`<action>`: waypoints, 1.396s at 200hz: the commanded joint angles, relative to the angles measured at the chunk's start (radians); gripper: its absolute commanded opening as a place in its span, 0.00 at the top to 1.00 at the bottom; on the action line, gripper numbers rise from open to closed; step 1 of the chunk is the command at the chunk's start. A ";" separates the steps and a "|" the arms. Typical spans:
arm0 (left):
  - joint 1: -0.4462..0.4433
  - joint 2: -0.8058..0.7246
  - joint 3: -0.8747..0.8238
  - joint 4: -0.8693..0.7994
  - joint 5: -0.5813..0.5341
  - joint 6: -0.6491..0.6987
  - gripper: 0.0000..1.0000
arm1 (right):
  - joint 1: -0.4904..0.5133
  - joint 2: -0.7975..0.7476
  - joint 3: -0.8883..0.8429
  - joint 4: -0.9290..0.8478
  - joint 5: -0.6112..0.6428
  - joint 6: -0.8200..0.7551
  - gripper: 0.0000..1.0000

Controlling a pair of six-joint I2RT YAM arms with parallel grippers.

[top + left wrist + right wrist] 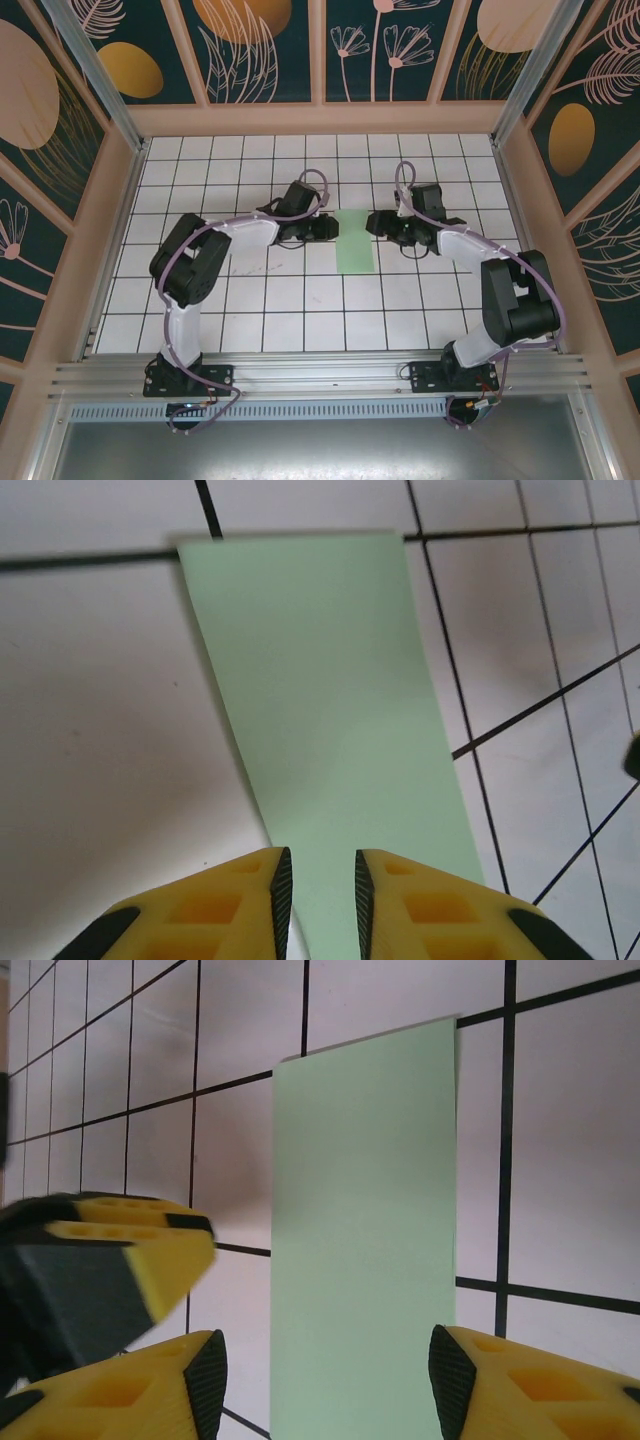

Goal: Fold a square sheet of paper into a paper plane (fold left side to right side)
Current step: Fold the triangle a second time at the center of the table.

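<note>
1. The square sheet of paper – folded to a strip – lies on the desk, left gripper at its 9 o'clock, right gripper at 3.
2. Left jaws barely parted and empty, right released – press the strip flat, edges matched.

The sheet of paper lay flat on the white grid, just right of the middle of the top view. It formed a narrow rectangle with its long sides running up and down the frame. It was pale mint-green, plain and unmarked, with straight edges and square corners. In the left wrist view the sheet ran as a strip from the bottom centre, leaning left, to a straight short edge near the top. In the right wrist view it rose from the bottom edge through the middle to a short edge near the top, its right corner slightly higher. Whether its layers were doubled could not be told.
</note>
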 commanded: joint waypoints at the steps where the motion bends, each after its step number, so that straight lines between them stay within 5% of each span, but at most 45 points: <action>1: 0.007 0.059 0.065 0.033 0.035 -0.035 0.75 | -0.003 0.011 -0.015 0.018 -0.015 0.012 0.41; 133: -0.002 0.169 0.145 -0.054 -0.002 0.008 0.81 | -0.018 0.087 0.021 -0.100 -0.022 -0.032 0.41; 193: -0.002 0.146 0.085 -0.058 -0.032 0.024 0.82 | -0.034 0.149 0.073 -0.233 -0.140 -0.017 0.42; 279: -0.002 0.149 0.086 -0.035 -0.015 0.017 0.82 | -0.030 0.230 0.076 -0.177 -0.237 0.042 0.48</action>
